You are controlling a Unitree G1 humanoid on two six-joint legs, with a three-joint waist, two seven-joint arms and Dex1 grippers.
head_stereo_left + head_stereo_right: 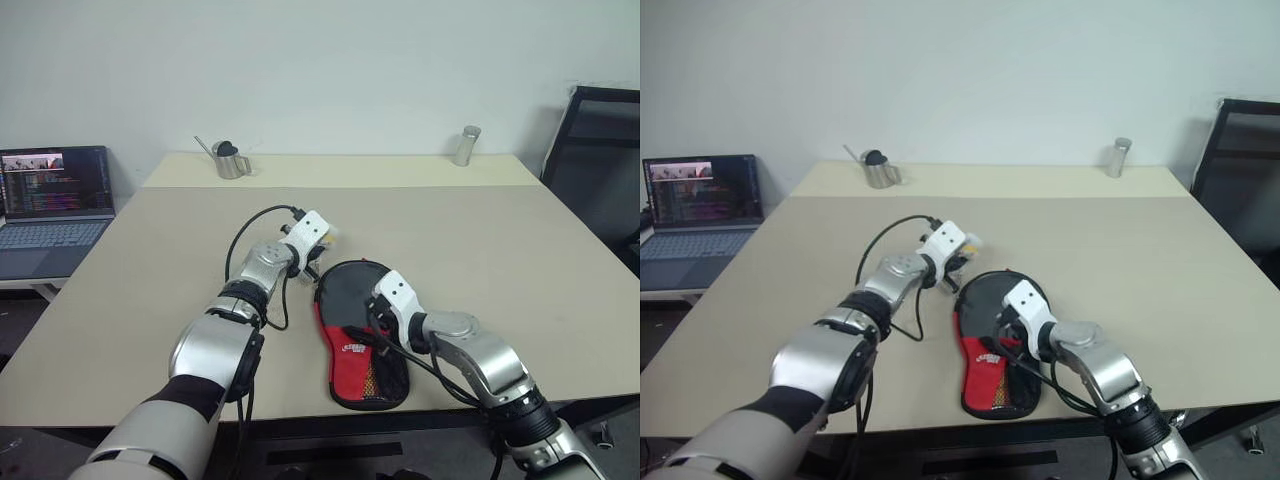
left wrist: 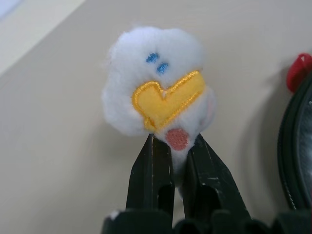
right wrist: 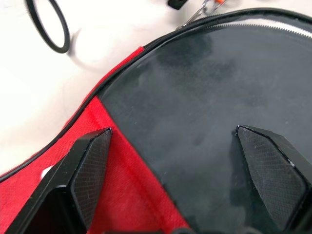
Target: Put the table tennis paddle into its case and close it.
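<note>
Left wrist view: left gripper was clamped on a plush duck charm; right wrist view: right gripper was spread wide over the case, seen lying on the table

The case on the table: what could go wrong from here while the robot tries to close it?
1. The left end effector is shut on a small white plush charm by the case rim, likely the zip pull; being soft, it could slip out.
2. The right end effector hangs open over the case without gripping, so a pull might drag the case across the table.
</note>
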